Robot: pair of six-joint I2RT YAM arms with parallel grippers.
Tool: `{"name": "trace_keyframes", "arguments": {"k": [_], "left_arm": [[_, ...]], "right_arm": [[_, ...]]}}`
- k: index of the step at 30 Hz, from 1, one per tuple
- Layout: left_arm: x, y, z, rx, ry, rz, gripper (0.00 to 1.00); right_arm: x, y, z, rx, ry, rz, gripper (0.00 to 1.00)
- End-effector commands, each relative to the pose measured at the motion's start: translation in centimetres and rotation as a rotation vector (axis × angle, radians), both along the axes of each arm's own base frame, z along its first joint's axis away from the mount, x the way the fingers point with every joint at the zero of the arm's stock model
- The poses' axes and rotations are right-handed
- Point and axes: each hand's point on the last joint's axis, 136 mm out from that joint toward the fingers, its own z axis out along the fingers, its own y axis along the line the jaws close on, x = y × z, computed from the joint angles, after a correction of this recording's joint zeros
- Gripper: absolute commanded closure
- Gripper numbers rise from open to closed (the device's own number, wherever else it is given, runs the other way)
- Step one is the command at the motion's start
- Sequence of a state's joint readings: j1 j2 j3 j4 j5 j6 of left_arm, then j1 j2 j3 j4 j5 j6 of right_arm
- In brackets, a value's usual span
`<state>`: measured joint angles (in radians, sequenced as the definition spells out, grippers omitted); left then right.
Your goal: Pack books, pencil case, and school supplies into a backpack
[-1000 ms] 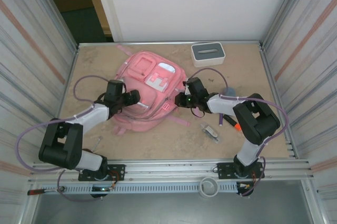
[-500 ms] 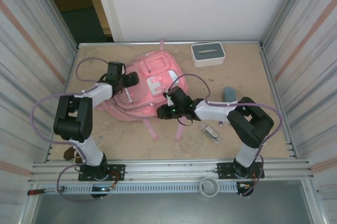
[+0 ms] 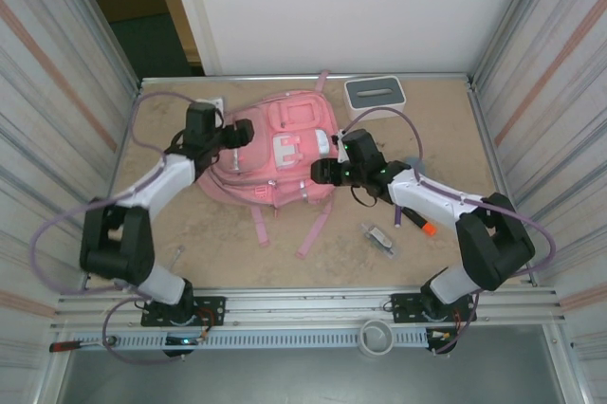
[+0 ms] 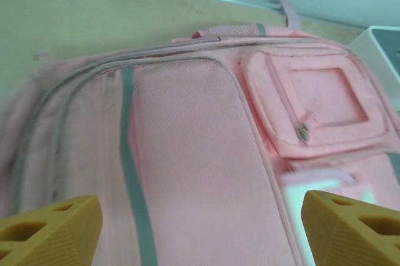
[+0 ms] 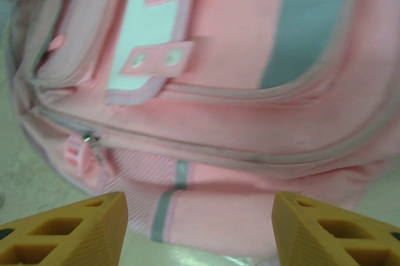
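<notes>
Packing looked barely begun: large soft pink fabric backpack lay far centre; orange-tipped dark marker, small clear packet loose near right. Your left gripper, right gripper gaped, empty.

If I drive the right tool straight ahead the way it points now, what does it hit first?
The backpack: the right tool points, jaws open, straight at its pink zipped side, nothing between them. How close it is looks unclear.

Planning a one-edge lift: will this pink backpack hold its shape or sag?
Probably sags: the backpack lies flat and is soft, creased fabric. Its loose straps would likely trail and snag. It is likely light for its size, since it looks flat, though its contents are hidden.
</notes>
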<state>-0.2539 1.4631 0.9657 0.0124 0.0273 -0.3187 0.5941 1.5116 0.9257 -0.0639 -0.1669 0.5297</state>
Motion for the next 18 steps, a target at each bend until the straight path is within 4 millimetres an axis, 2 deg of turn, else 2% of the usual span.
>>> {"name": "trace_keyframes", "arguments": {"k": [1, 6, 9, 14, 18], "left_arm": [[-4.6, 0.1, -1.1, 0.073, 0.026, 0.056, 0.17], [-10.7, -3.2, -3.9, 0.235, 0.089, -0.001, 0.17], [-12.6, -5.5, -4.6, 0.32, 0.1, -0.048, 0.2], [-13.6, -8.6, -5.6, 0.469, 0.125, -0.107, 0.33], [-13.2, -9.6, -6.7, 0.564, 0.155, -0.104, 0.45]], "right_arm": [[2.0, -2.5, -0.8, -0.04, 0.017, -0.096, 0.37], [2.7, -3.3, -2.3, -0.07, 0.032, -0.138, 0.35], [2.5, -3.7, -2.7, -0.077, 0.028, -0.151, 0.35], [2.2, -4.4, -2.7, -0.078, 0.014, -0.16, 0.35], [1.8, -4.7, -2.5, -0.065, 0.002, -0.16, 0.35]]}}
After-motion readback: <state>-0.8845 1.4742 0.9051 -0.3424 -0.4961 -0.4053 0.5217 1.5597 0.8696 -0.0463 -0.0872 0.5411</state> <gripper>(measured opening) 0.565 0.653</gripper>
